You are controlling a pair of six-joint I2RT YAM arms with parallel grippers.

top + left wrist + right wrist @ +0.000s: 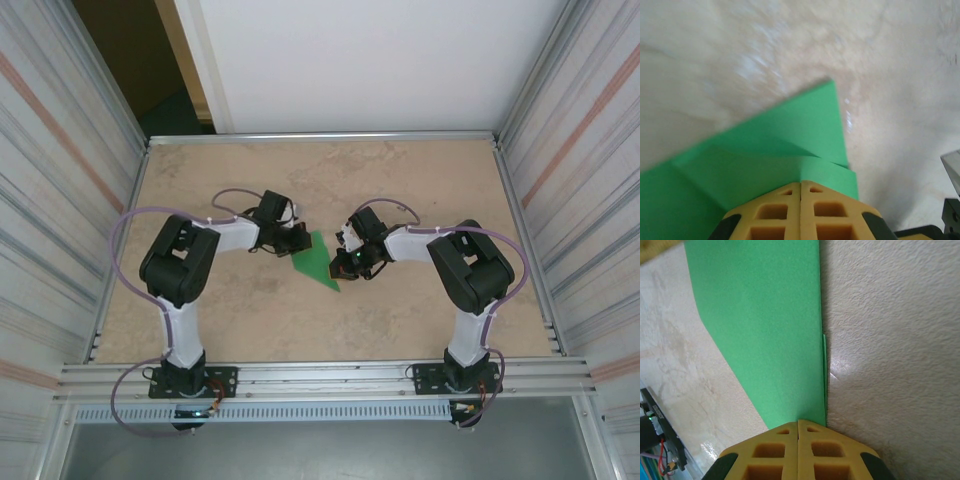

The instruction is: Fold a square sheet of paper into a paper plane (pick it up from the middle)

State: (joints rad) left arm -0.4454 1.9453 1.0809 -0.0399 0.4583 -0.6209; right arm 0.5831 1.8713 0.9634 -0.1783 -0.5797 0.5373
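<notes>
The square sheet of paper (pixel 318 262) is a bright green creased wedge lying flat on the table between the two arms, its point toward the near edge. My left gripper (pixel 296 240) is shut, with its tips at the wedge's left side. In the left wrist view the yellow fingertips (pixel 800 183) meet over layered green flaps (pixel 780 135). My right gripper (pixel 345 262) is shut too, at the wedge's right edge. In the right wrist view its tips (pixel 798 421) rest on the paper (pixel 765 315) beside a long straight fold edge. The paper is pinched between the left pair of jaws.
The beige table (pixel 420 180) is fenced by aluminium rails (pixel 320 136) and corrugated side walls. The two arms' elbows (pixel 180 262) (pixel 470 265) stand to either side of the paper. A black part with wires (pixel 660 440) shows at the lower left of the right wrist view.
</notes>
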